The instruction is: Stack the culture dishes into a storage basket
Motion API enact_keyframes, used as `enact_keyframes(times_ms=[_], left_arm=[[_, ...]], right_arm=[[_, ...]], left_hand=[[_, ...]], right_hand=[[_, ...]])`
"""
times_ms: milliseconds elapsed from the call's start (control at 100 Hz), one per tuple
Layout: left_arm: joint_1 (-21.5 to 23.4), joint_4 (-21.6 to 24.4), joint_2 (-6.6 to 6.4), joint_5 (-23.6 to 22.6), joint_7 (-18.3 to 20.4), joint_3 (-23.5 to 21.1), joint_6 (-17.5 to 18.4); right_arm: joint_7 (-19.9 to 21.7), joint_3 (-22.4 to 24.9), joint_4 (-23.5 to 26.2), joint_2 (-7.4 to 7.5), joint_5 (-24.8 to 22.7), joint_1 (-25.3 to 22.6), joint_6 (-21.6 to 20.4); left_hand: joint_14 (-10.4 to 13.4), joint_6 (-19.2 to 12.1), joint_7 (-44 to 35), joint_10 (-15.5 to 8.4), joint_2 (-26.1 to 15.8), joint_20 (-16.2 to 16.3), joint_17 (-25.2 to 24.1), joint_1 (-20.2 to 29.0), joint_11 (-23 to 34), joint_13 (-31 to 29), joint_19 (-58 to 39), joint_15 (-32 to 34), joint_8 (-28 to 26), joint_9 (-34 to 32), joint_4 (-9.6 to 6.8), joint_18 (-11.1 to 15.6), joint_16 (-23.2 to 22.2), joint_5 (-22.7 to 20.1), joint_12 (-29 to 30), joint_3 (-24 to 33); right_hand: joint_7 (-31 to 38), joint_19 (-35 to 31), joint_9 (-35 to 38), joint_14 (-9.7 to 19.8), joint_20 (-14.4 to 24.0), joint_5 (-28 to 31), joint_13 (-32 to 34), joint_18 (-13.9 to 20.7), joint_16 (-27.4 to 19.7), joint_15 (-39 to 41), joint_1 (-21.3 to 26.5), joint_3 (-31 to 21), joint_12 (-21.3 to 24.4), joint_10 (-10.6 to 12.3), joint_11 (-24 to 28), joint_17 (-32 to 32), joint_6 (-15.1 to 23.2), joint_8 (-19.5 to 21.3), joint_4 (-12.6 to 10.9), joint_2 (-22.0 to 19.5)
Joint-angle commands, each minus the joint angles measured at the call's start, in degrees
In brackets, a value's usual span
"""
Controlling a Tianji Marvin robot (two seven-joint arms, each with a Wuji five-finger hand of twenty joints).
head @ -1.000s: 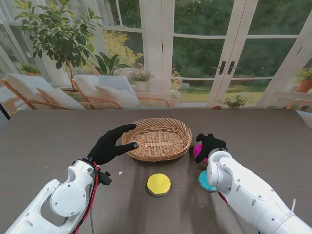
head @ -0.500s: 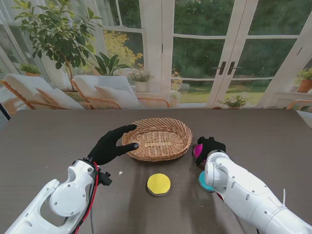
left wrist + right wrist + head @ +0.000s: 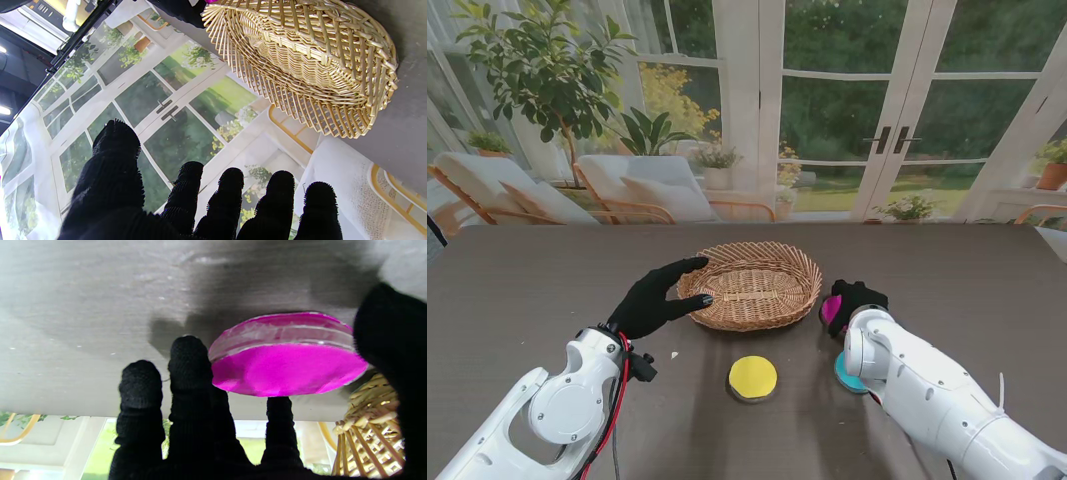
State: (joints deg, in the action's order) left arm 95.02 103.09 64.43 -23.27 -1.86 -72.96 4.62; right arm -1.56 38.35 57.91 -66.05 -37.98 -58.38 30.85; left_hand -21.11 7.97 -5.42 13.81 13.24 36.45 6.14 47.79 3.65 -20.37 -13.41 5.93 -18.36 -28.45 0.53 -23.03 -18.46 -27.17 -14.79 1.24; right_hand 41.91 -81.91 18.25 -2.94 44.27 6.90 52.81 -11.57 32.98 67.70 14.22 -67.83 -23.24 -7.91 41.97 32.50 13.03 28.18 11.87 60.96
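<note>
From the stand's view, the wicker basket sits mid-worktop with nothing in it. The left hand hovers well above the worktop on the basket's 9 o'clock side, fingers spread, thumb clear of the weave, holding nothing. At the basket's 3 o'clock the right hand curls around the magenta dish. A yellow dish lies flat at the basket's 6 o'clock, well apart from both hands, and a teal dish peeks from under the right forearm.

The left wrist view shows the left hand's fingers splayed and free, with the basket's open-weave wall well apart from them (neither steadying nor gripping it).

In the right wrist view, the magenta dish is pinched at its rim between the fingers on one side and the thumb on the other; it looks tilted and at least partly off the worktop, right beside the basket's edge.

The dish appears to be a thin, clear, lidded plastic shell: light, stiff, slick and easily cracked, with a lid that may slide. Opposite points of the rim are the sensible hold, with gentle pressure and the dish kept level.
</note>
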Motion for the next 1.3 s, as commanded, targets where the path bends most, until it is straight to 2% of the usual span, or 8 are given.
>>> enact_keyframes(times_ms=[0,250,540,920,1160,1290], left_arm=[[0.05,0.41,0.07,0.38,1.27,0.03,-0.30],[0.16,0.60,0.05,0.60,1.49,0.02,-0.59],[0.17,0.71,0.00,1.01,1.93,0.00,-0.85],[0.31,0.98,-0.06,1.59,2.49,-0.09,-1.23],[0.58,1.21,-0.05,1.56,2.41,-0.25,-1.37],[0.66,1.26,-0.05,1.62,2.40,-0.34,-1.33]], right_arm=[[1.06,-0.59,-1.21,-0.52,0.36,-0.34,-0.16],[0.42,-1.75,-3.26,-1.19,1.65,0.45,0.15],[-0.99,-2.21,-5.62,-1.82,2.56,0.73,-0.57],[-2.01,-1.87,-5.87,-2.06,2.62,0.38,-0.66],[-2.64,-1.65,-5.95,-2.11,2.41,0.29,-0.88],[-2.78,0.09,-3.70,-1.48,0.94,-0.68,-0.96]], left_hand=[[-0.49,0.22,0.50,0.17,-2.06,0.70,-1.10,1.23,-0.92,2.47,1.83,-1.23,0.27,1.96,-0.42,-1.21,-0.11,0.30,0.68,0.07],[-0.68,0.29,0.46,0.20,-2.40,0.71,-0.96,1.26,-0.95,2.33,1.79,-1.17,0.25,2.01,-0.42,-1.31,-0.14,0.17,0.69,-0.10],[-0.86,0.14,0.48,0.45,-2.83,0.73,-0.81,1.28,-0.97,2.15,1.73,-1.11,0.26,1.99,-0.42,-1.39,-0.18,0.18,0.71,-0.33],[-1.16,0.29,0.40,0.83,-3.29,0.79,-0.60,1.38,-0.99,1.75,1.63,-0.98,0.23,1.81,-0.42,-1.48,-0.28,-0.09,0.71,-0.65],[-1.21,0.10,0.38,0.94,-3.34,0.87,-0.46,1.47,-0.97,1.46,1.53,-0.86,0.24,1.65,-0.43,-1.50,-0.36,-0.21,0.71,-0.80],[-1.36,0.25,0.38,1.15,-3.32,0.92,-0.45,1.60,-0.97,1.43,1.49,-0.85,0.25,1.59,-0.44,-1.54,-0.39,-0.25,0.71,-0.82]], right_hand=[[4.09,-3.10,2.52,2.42,-1.12,-1.67,2.98,-0.39,-0.47,1.23,5.73,-6.28,-0.03,-0.74,1.44,7.00,0.31,0.76,-2.08,0.82],[8.56,-5.35,11.80,4.47,-1.71,1.41,9.60,-0.53,-1.07,3.77,10.33,-9.22,-0.63,-1.04,3.07,12.83,0.83,-0.87,-2.98,0.84],[12.42,-5.73,20.91,5.68,-2.98,6.89,16.19,-1.42,-1.50,3.73,11.73,-10.85,-0.67,-0.73,3.45,18.49,0.55,-2.22,-3.16,0.19],[17.35,-6.61,26.18,7.02,-3.56,11.99,20.94,-1.22,-0.61,3.94,12.00,-11.75,-1.53,-0.36,3.93,22.85,0.13,-1.77,-3.10,-0.57],[19.21,-7.06,26.71,7.56,-3.51,11.87,21.77,-0.93,-0.09,4.21,12.15,-11.93,-1.74,-0.13,3.91,23.63,0.45,-1.03,-3.16,-1.20],[19.09,-7.02,26.80,7.67,-3.61,11.58,22.06,-0.93,-0.04,4.09,12.03,-11.88,-1.69,-0.11,3.81,23.97,0.52,-1.08,-3.16,-1.43]])
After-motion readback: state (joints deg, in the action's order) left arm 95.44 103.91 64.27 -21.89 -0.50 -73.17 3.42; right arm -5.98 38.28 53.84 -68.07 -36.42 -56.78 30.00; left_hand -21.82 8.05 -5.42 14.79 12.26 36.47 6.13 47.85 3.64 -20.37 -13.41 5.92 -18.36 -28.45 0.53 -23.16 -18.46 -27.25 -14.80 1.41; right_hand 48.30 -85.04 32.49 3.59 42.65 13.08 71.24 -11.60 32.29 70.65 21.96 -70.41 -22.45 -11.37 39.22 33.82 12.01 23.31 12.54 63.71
